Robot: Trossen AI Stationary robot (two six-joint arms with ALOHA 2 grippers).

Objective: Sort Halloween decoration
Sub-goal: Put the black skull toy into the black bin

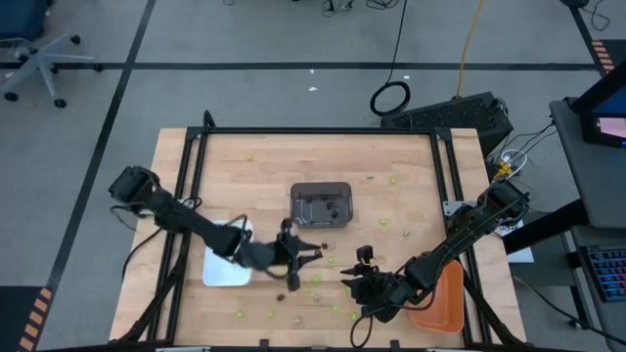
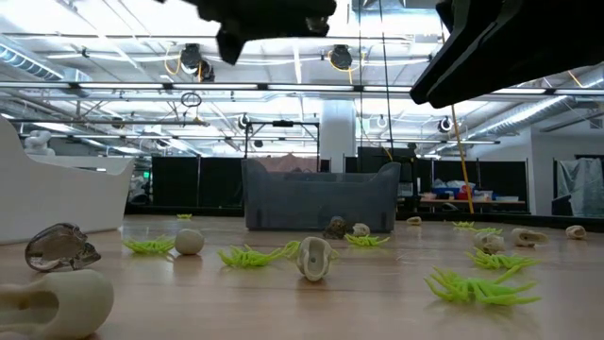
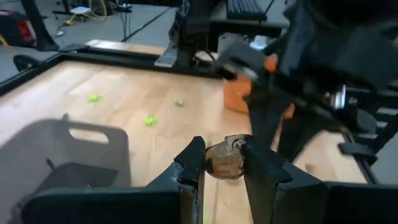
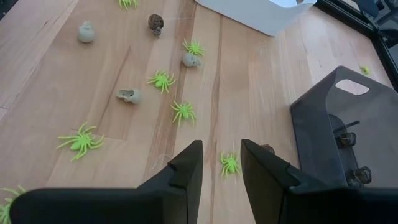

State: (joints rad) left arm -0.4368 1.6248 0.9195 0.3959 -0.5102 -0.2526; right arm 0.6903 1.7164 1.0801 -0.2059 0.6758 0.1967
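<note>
Jaws of the left gripper pinch what looks like a dark skull trinket, hidden overhead; right gripper jaws empty, spread.

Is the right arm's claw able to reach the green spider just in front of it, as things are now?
Probably yes. The right claw stands open above the green spider, with a dark brown skull close beside it. The dark grey tray sits off to one side, apart.

Matt wood table; glossy plastic spiders.

Overhead cam, table-level cam, 2 wrist cams share grey tray.
</note>
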